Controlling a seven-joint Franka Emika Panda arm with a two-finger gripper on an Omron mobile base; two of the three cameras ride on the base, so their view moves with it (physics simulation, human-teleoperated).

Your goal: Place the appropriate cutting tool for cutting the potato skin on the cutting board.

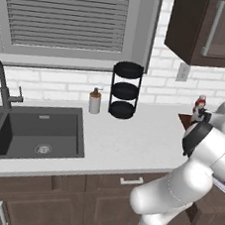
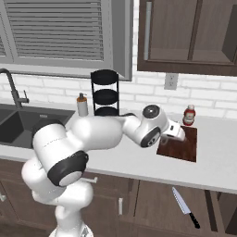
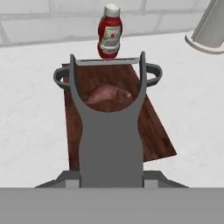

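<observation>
The hand (image 2: 181, 133) is clenched around the cutting tool (image 3: 109, 127), a grey Y-shaped peeler whose blade end juts out ahead of the fingers. Directly beneath and just beyond it lies the cutting board (image 3: 148, 127) on the white bench (image 3: 30, 118), with the potato (image 3: 108, 94) resting on the board. A white-capped bottle (image 3: 110, 31) stands past the board's far edge.

Matt wooden cutting board (image 3: 148, 127)
</observation>
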